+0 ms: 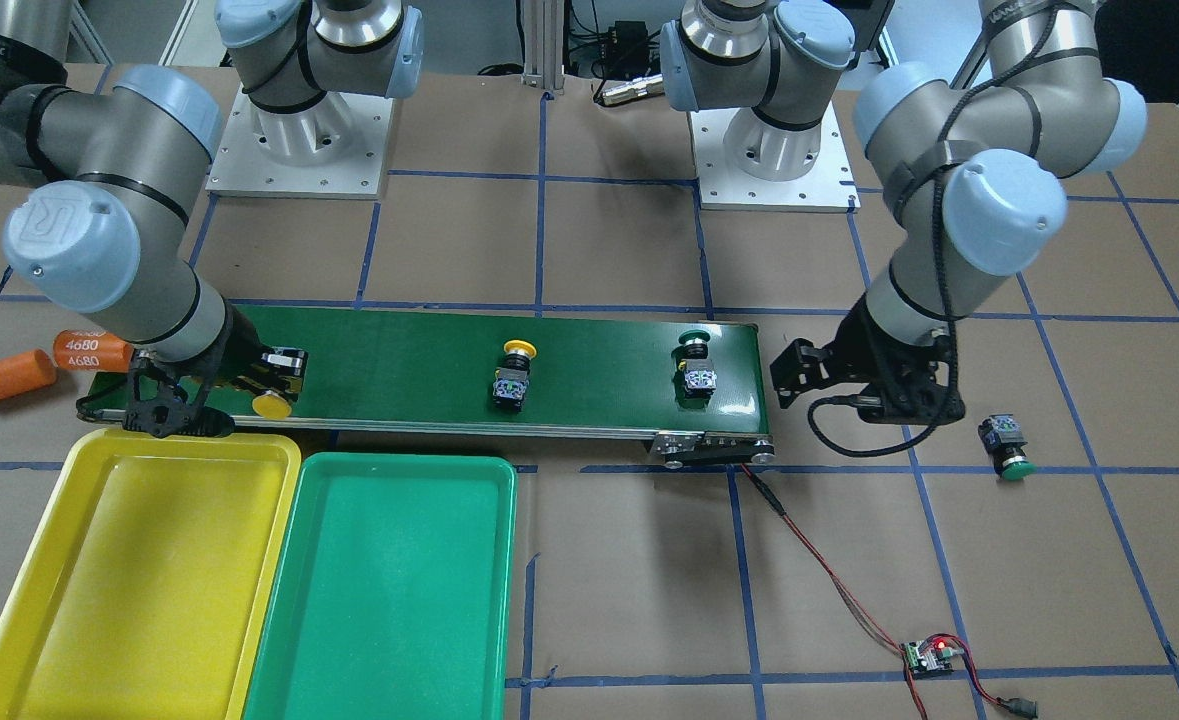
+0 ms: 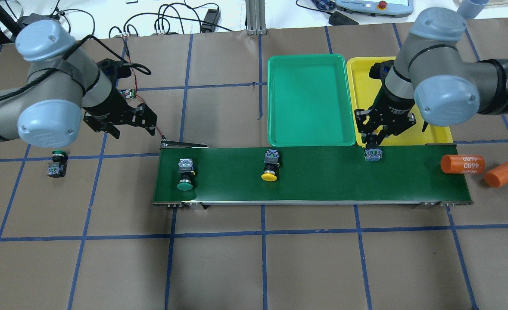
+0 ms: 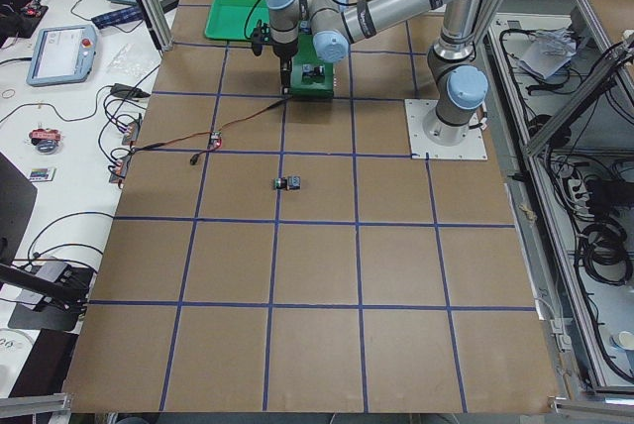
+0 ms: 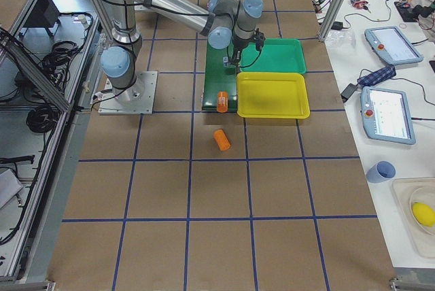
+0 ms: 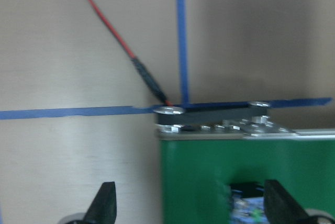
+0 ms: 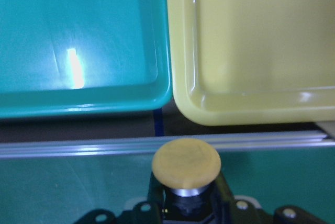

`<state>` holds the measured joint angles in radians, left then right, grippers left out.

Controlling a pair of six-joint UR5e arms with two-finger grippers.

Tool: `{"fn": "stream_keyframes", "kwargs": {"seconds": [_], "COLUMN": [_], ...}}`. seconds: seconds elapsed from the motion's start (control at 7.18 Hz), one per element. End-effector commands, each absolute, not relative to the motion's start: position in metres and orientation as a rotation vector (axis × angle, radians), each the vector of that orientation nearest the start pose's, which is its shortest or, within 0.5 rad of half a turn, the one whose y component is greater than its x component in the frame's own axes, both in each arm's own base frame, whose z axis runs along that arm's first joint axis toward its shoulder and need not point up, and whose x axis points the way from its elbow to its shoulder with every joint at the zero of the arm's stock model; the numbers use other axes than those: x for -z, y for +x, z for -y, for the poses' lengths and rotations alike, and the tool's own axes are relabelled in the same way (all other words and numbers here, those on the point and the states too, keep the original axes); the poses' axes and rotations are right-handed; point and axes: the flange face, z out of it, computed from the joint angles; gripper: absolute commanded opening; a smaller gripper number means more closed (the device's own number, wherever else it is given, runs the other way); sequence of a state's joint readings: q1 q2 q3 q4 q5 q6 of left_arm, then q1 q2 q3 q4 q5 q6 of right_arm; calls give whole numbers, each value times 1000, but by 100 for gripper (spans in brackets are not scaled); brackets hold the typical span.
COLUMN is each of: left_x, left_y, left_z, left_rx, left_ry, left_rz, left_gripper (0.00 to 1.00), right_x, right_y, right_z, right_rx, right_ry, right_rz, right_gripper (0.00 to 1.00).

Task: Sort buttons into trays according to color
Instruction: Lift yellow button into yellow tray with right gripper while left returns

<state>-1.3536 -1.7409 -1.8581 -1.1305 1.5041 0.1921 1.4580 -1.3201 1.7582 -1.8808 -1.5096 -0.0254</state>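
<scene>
My right gripper [image 2: 375, 144] is shut on a yellow-capped button [image 2: 373, 153] at the belt's edge beside the trays. In the right wrist view its cap [image 6: 186, 164] points at the gap between the green tray [image 6: 78, 51] and the yellow tray [image 6: 251, 41]. My left gripper [image 2: 129, 125] is open and empty, above the table just off the belt's other end. A green-capped button [image 2: 185, 174] and a second yellow-capped button [image 2: 271, 165] lie on the belt. Another green-capped button [image 2: 57, 163] lies on the table below my left arm.
The long dark green conveyor belt [image 2: 322, 181] runs across the table in front of both trays. Two orange cylinders [image 2: 462, 163] [image 2: 503, 173] lie at its right end. A red wire leads from the belt's other end to a small circuit board [image 1: 934, 655].
</scene>
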Motion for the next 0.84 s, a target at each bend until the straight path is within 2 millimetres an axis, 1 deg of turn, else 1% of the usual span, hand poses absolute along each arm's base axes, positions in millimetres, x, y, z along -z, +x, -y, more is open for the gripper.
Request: {"fn": "stream_keyframes", "kwargs": {"seconds": [0.0,0.14,0.28,0.42,0.56,0.7], "left_x": [-284,-275,-262,-246,-219,-206], "left_y": [83,123,167,183,181,187], "left_z": [537,533,528,529,526,532], "left_rx": [-59,-61,-48,-36,-83,-7], "left_ry": [-90,-95,-179,-218,-230,-213], "left_rz": [-3166,-3166,-3161,-3157,-3177,-3144], "left_gripper": [100,100,100,100,100,100], "right_x": [-288,-262,-251,-252,-255,-269], "right_y": [29,-22,-46,-46,-45,-42], "right_z": [652,675,674,674,673,670], "right_rx": [-112,-145,-169,-164,-162,-152], "right_ry": [199,197,243,263,263,260], "right_rz": [-3099,-3075,-3065,-3064,-3064,-3071], "right_gripper": [0,0,13,97,100,100]}}
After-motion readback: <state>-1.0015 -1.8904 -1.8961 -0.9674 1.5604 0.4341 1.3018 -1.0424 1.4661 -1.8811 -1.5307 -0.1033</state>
